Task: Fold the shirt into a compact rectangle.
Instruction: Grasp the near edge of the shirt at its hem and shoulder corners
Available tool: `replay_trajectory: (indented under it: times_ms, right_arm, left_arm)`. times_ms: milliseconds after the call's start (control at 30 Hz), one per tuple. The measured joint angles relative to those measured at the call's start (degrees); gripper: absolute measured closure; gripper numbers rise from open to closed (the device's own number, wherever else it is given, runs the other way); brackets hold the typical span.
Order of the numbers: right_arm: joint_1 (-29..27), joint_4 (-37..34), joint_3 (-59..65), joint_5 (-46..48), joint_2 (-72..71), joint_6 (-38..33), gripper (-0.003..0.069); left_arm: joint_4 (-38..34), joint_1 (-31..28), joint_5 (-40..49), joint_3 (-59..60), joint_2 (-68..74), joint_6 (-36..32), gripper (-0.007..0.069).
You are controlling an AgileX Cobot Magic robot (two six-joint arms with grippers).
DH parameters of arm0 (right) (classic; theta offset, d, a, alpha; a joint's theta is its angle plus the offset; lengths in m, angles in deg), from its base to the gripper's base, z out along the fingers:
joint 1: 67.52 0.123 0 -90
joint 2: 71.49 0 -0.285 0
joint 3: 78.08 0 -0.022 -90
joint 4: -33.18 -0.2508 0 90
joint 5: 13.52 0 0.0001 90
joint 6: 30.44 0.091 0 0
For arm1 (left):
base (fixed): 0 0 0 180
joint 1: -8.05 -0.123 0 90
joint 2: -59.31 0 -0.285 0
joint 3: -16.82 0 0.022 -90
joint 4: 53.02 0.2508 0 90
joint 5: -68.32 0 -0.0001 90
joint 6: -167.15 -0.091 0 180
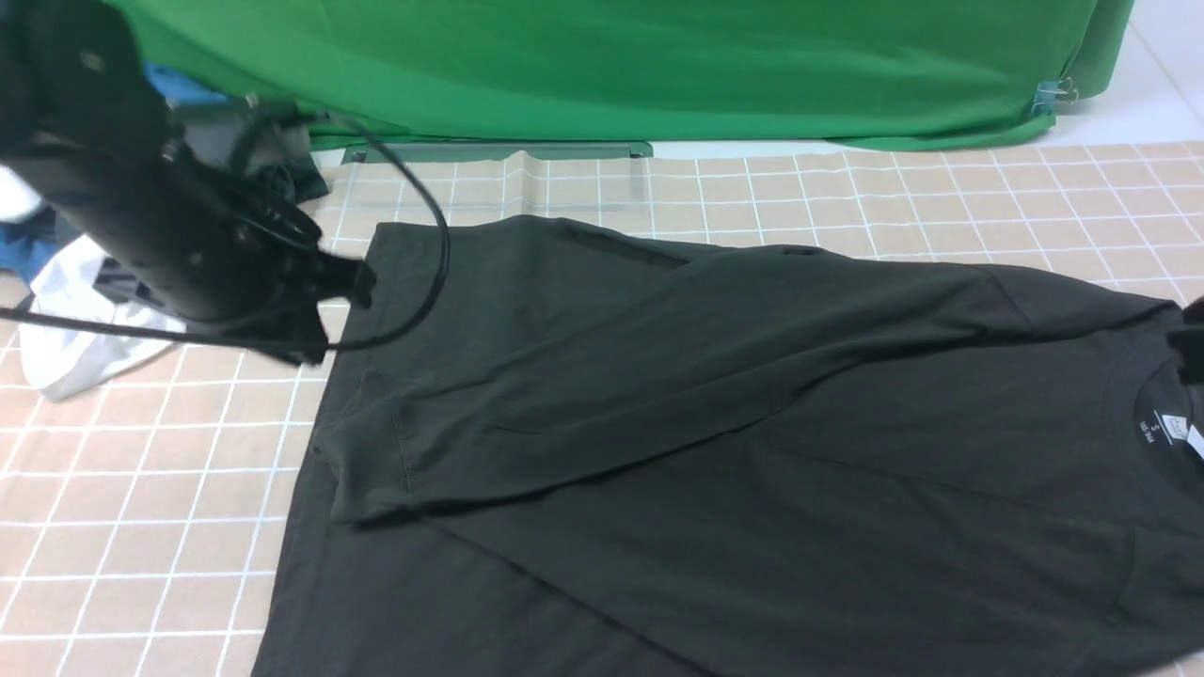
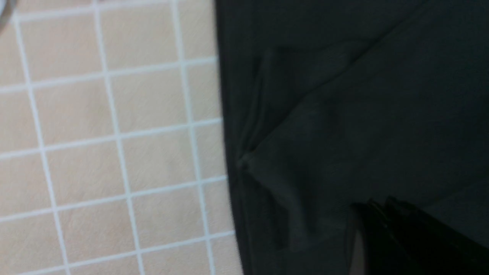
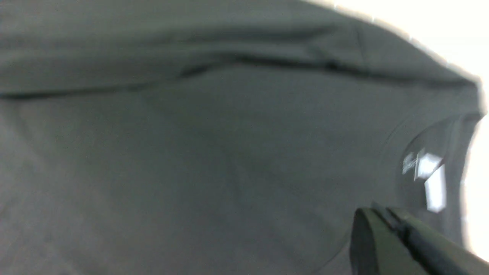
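Observation:
The black shirt lies spread on the checked tablecloth, collar to the right, with its white neck label showing. One long sleeve is folded slantwise across the body. My left gripper hovers by the shirt's far left corner. In the left wrist view its fingers are pressed together above the shirt, with no cloth between them. My right gripper shows only at the right edge, near the collar. In the right wrist view it is shut and empty over the shirt, close to the label.
A heap of clothes with a white garment and blue cloth lies at the far left behind my left arm. A green backdrop hangs along the back, with a clear strip at its foot. The shirt runs past the front and right edges of the view.

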Motion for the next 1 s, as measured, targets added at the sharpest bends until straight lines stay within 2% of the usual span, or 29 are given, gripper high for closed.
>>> replay_trajectory:
  times_ms: [100,167,267,400,533,767,800,833,900,1000]
  right_arm:
    - [-8.29,-12.60,-0.14,2.44,4.74,-10.84,0.0624]
    - [-11.30,-16.22,0.25,4.18,6.86,-14.32,0.0624]
    - [-13.57,-18.30,1.78,5.95,9.16,-17.88,0.0624]
    - [-13.63,-19.38,3.93,5.91,9.38,-19.17,0.0624]
    - [-13.63,-20.05,5.55,4.29,9.33,-19.53,0.0624]
    - [-13.63,-22.41,5.61,-0.03,9.33,-21.67,0.0624]
    - [-13.63,-22.53,5.61,-1.03,9.33,-21.80,0.0624]
    - [-13.63,-22.53,5.61,-1.28,9.33,-21.80,0.0624]
    - [-13.63,-22.65,5.65,-2.29,9.33,-21.92,0.0624]
    - [-13.63,-22.70,5.65,-3.20,9.33,-22.05,0.0624]
  left_arm:
    - [-0.56,0.06,-1.46,3.78,-3.68,-1.09,0.0610]
    - [-0.56,0.06,-1.59,6.82,-5.21,-1.26,0.0610]
    - [-1.35,0.06,-1.47,14.07,-8.05,-1.26,0.0610]
    - [-1.56,0.06,2.14,22.57,-9.60,0.76,0.0608]
    - [1.13,0.06,4.59,28.82,-9.68,2.84,0.0589]
    - [2.03,0.06,4.27,34.76,-10.35,3.62,0.0390]
    - [1.91,0.06,3.83,36.13,-10.35,3.43,0.0335]
    - [1.83,0.06,3.66,36.48,-10.39,3.33,0.0321]
    - [1.11,0.06,1.93,38.61,-10.39,1.93,0.0246]
    - [0.47,0.06,1.45,39.40,-10.39,1.33,0.0223]
